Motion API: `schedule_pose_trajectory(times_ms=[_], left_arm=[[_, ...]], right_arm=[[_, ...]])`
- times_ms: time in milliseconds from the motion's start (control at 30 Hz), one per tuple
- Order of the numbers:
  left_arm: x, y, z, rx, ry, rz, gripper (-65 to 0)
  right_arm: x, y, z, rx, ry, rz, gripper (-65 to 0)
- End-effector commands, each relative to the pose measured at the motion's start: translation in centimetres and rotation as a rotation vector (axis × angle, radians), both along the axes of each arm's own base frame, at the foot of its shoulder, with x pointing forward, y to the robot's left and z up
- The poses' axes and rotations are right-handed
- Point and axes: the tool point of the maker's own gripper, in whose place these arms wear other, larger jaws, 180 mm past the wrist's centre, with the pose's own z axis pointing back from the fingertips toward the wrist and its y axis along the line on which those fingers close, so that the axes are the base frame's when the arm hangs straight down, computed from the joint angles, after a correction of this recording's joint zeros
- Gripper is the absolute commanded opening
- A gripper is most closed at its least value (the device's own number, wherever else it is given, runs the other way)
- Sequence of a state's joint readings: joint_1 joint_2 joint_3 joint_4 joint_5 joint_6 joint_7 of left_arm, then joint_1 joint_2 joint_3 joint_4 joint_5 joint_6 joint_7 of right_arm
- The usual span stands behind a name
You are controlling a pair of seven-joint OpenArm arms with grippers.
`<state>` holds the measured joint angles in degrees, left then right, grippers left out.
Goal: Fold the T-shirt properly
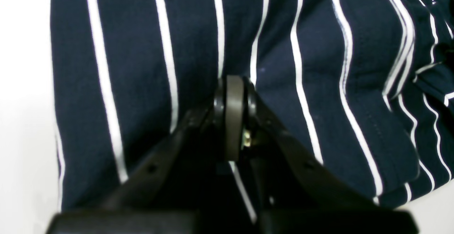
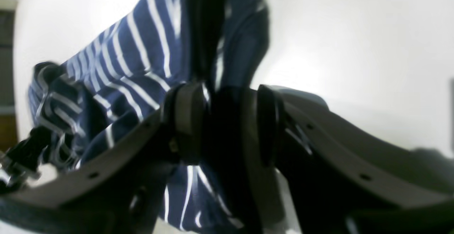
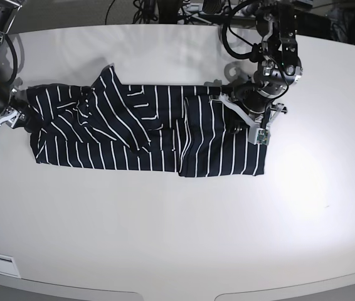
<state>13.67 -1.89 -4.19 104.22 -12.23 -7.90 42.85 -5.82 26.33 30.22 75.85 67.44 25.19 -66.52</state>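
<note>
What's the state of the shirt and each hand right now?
T-shirt: flat on the table, partly folded into a long band, wrinkled.
Left hand: shut, above the shirt's end.
Right hand: part open at the T-shirt's opposite end.

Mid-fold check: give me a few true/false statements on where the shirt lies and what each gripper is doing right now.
1. The T-shirt lies stretched out along the white table. True.
2. The right gripper hangs over bare table, clear of the cloth. False: its jaws are part open over the striped fabric at the shirt's end.
3. The left gripper is over the striped fabric, jaws together. True.
4. The shirt is already folded into a small neat square. False: it is a long, wrinkled strip with overlapping layers.
5. Both arms work at the same end of the shirt. False: they are at opposite ends.
</note>
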Motion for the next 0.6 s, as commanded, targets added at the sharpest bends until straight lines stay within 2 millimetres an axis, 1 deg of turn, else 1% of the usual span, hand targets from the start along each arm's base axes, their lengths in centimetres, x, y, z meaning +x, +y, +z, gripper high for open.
schedule_pose_trajectory(times_ms=[0,100,167,267,333,367,500,567], left_arm=[[-1.9,1.4,-2.0,0.063,0.120,0.026,-65.0],[-1.9,1.4,-2.0,0.063,0.120,0.026,-65.0],[-1.9,1.3,-2.0,0.057,0.120,0.026,-65.0],[-2.0,1.2,-2.0,0.047,0.126,0.024,-65.0],[-2.1,0.9,-2.0,0.041,0.124,0.009,-65.0],[-2.1,0.9,-2.0,0.041,0.124,0.006,-65.0],[-2.1,0.9,-2.0,0.041,0.124,0.006,-65.0],[-2.1,0.9,-2.0,0.041,0.124,0.006,-65.0]], right_arm=[[0.1,-0.6,0.5,-0.019,-0.003,0.016,-36.4],[0.1,-0.1,0.3,-0.024,-0.010,0.051,-31.3],[0.0,0.6,0.0,-0.025,-0.003,0.082,-28.6],[-0.2,2.0,-0.7,-0.025,0.016,0.135,-27.2],[-0.4,2.4,-1.1,-0.031,0.030,0.155,-27.2],[-0.5,2.5,-1.2,-0.036,0.036,0.158,-27.2],[-0.4,1.7,-1.8,-0.081,0.057,0.127,-27.2],[-0.4,1.6,-1.9,-0.085,0.057,0.126,-27.2]])
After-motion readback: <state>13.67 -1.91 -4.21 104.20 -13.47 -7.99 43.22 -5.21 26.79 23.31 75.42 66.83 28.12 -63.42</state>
